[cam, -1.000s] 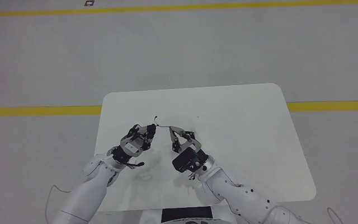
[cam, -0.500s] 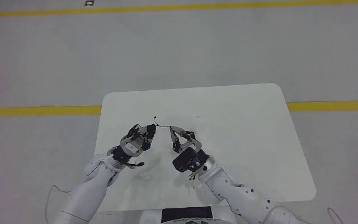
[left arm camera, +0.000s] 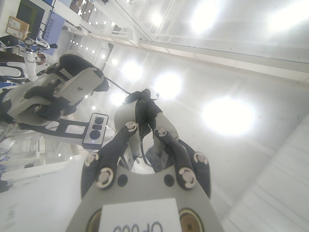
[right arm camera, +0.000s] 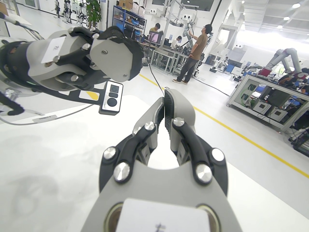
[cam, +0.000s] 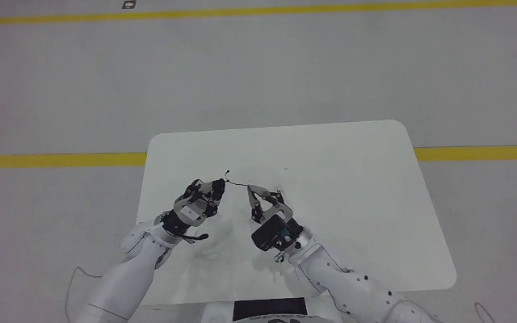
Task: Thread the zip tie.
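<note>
Grey shop floor with yellow lines surrounds a white desk, and the work sits over its near left part, where both arms meet. The left fingers are pressed tight together on one end of the zip tie, with a short stub of it poking out past their tips. The right fingers are likewise pinched shut on the other end. The thin black strap runs in an open line from one pair to the other, above the desk.

So the picking up is done: each arm has an end and the tie spans the gap between them. No closed loop shows anywhere, and the strap is too thin to make out the head itself. As I judge it, the strap is already through at the left fingertips, and the right gripper is drawing it on. The two ends are apart, and the strap only has to be pulled further.
</note>
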`<state>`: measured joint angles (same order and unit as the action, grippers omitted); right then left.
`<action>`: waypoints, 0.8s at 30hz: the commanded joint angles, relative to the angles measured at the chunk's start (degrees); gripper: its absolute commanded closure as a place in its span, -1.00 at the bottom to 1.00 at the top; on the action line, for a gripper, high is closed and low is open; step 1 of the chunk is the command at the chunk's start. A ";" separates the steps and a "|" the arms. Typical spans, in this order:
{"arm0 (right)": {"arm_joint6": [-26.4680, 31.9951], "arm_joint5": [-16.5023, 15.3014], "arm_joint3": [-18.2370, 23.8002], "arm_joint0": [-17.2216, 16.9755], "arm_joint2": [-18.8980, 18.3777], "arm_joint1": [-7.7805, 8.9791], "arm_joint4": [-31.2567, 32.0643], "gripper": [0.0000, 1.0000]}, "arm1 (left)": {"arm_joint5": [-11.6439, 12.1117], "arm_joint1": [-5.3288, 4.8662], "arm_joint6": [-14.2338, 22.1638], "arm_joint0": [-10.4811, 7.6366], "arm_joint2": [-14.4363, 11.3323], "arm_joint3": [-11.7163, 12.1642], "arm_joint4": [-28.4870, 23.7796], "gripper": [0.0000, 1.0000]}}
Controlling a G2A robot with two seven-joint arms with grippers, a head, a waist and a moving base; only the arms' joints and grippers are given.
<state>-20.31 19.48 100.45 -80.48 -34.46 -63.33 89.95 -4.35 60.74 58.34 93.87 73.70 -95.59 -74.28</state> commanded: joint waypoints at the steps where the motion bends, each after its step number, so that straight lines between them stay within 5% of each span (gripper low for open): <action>1: 0.00 0.00 0.01 -0.16 -0.12 0.07 0.00 1.00 | 0.00 0.00 0.00 0.00 0.00 0.00 0.00 1.00; 24: 0.40 0.00 -1.02 -0.32 0.20 0.10 0.00 1.00 | 0.00 0.00 0.00 0.00 0.00 0.00 0.00 1.00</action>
<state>-19.90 19.48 99.45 -80.79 -34.27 -63.22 89.95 -4.35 60.74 58.34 93.87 73.70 -95.59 -74.28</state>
